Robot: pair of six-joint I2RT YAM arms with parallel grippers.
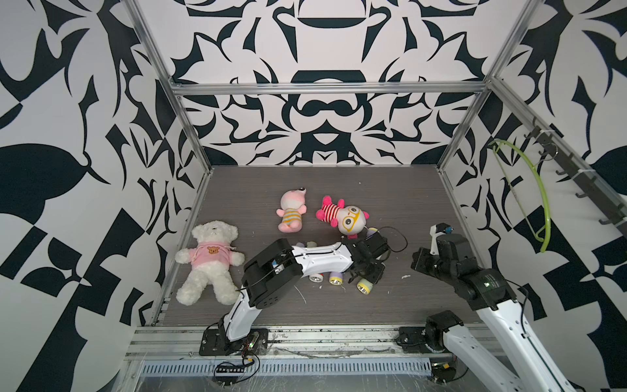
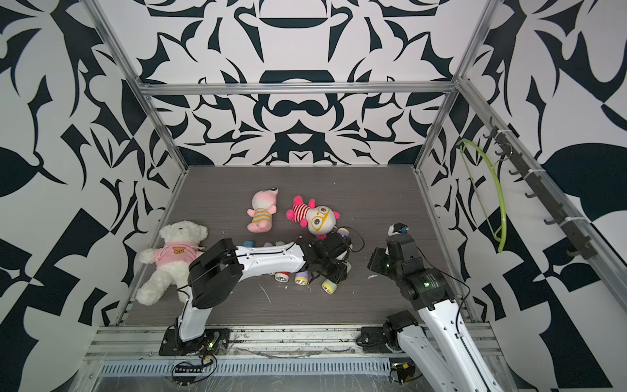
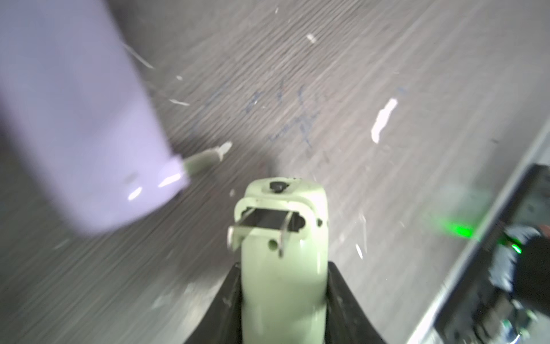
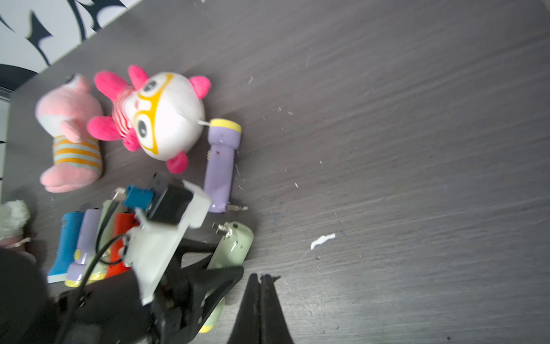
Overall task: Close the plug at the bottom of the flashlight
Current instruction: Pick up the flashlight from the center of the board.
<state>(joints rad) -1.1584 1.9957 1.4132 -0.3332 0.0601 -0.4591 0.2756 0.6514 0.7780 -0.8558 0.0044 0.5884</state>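
**Left tool** is clamped on the green flashlight, held low at the counter near the goggle-eyed plush, on the plush's robot-facing side. A lilac flashlight lies between them. The plug at the bottom end is folded out, prongs exposed. **Right tool**, jaws together and empty, hovers farther from the plush. Advised: keep the body steady and press the prongs flat along the hinge's swing.
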